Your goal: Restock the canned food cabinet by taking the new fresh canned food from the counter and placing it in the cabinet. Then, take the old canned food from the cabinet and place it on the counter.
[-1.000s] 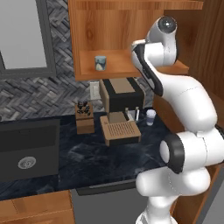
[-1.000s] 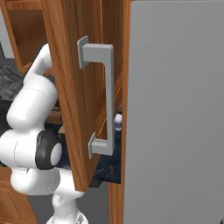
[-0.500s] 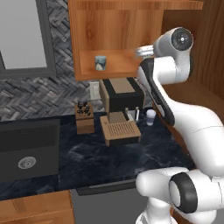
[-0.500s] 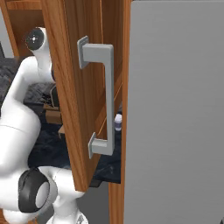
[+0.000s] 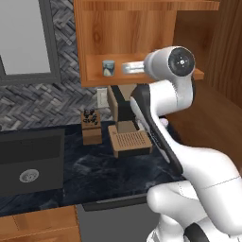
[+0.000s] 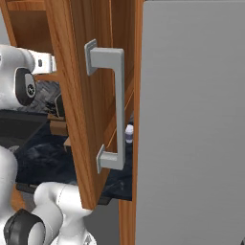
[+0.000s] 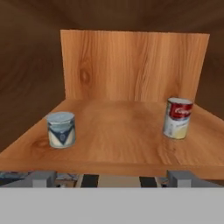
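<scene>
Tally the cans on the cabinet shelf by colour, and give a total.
Red-and-white can: 1
Grey-blue can: 1
Total: 2, both upright on the cabinet shelf and set well apart.

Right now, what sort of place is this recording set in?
A rendered home kitchen, most likely: a dark marbled stone counter, an orange-brown wooden wall cabinet holding cans, and a dark sink.

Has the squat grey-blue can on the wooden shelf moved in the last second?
No. The squat grey-blue can sits at the same spot near the left end of the orange-brown cabinet's shelf in the left base view.
</scene>
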Robot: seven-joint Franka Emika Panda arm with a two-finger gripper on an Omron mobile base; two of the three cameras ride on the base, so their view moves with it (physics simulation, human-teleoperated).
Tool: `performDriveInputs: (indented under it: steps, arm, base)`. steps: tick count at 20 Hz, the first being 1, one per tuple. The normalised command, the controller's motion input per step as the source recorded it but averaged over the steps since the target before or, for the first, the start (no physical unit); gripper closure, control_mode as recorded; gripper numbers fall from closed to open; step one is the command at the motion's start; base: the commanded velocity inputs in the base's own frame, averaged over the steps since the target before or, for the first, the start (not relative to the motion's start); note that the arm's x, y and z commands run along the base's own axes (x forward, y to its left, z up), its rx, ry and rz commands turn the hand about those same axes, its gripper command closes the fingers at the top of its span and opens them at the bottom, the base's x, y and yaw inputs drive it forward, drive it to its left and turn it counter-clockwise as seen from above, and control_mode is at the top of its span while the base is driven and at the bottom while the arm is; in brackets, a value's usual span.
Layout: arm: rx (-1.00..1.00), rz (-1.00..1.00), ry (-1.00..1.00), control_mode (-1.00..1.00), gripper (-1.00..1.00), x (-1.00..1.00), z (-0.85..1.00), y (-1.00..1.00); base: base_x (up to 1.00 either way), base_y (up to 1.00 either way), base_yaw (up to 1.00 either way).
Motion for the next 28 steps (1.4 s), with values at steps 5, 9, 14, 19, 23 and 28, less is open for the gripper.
performDriveInputs:
  steps: [5, 9, 14, 19, 23, 28]
  arm:
    - [0.13, 0.19, 0.17, -1.00, -1.00, -0.02, 0.06, 0.41]
    - [0.00, 0.03, 0.01, -1.00, -1.00, 0.06, -0.01, -0.02]
    - [0.00, 0.00, 0.00, -1.00, -1.00, 0.21, -0.26, 0.00]
    - [0.00, 0.00, 0.04, -1.00, -1.00, 0.36, -0.17, 0.06]
    - [0.00, 0.00, 0.08, -1.00, -1.00, 0.50, -0.14, 0.05]
    - [0.00, 0.00, 0.07, -1.00, -1.00, 0.42, -0.13, 0.07]
  base:
    - [0.00, 0.00, 0.00]
    - [0.00, 0.00, 0.00]
    - [0.00, 0.00, 0.00]
    - [0.00, 0.00, 0.00]
    - [0.00, 0.00, 0.00]
    - [0.00, 0.00, 0.00]
